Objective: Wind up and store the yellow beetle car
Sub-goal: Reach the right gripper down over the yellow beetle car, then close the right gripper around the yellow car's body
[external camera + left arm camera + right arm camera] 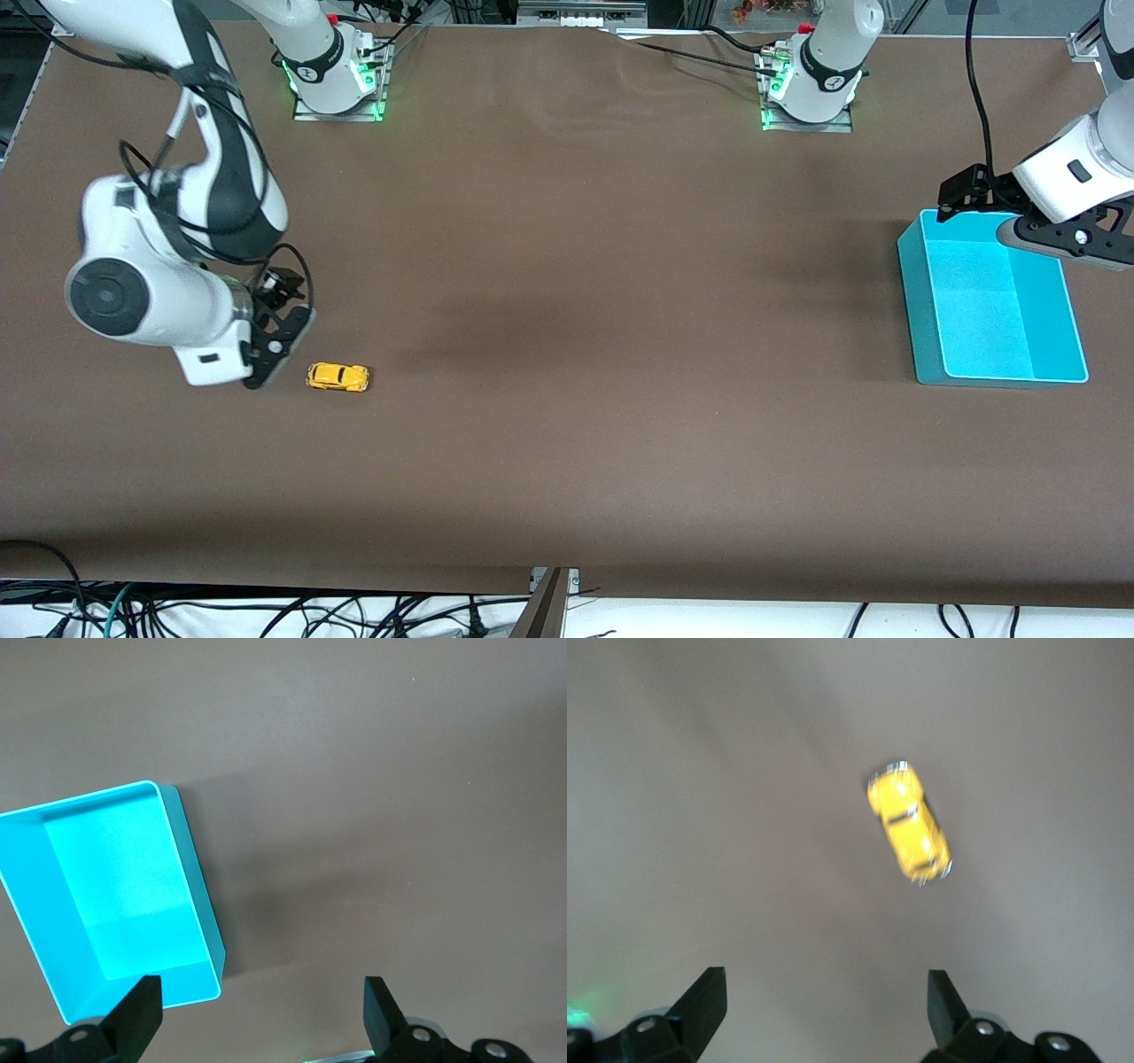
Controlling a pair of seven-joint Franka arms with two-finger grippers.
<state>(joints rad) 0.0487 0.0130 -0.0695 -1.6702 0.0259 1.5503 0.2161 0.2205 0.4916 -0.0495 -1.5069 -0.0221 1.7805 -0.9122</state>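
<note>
The yellow beetle car [337, 377] stands on its wheels on the brown table toward the right arm's end. It also shows in the right wrist view [910, 822], apart from the fingers. My right gripper [276, 344] hangs over bare table just beside the car, open and empty [824, 997]. The cyan bin [918, 301] stands empty toward the left arm's end and shows in the left wrist view [191, 859]. My left gripper [1067, 237] hangs over the bin's edge nearest the robot bases, open and empty [263, 1001].
The brown table cover [620, 354] stretches wide between the car and the bin. The two arm bases [337, 84] [811, 89] stand along the table's edge farthest from the front camera. Cables hang below the edge nearest that camera.
</note>
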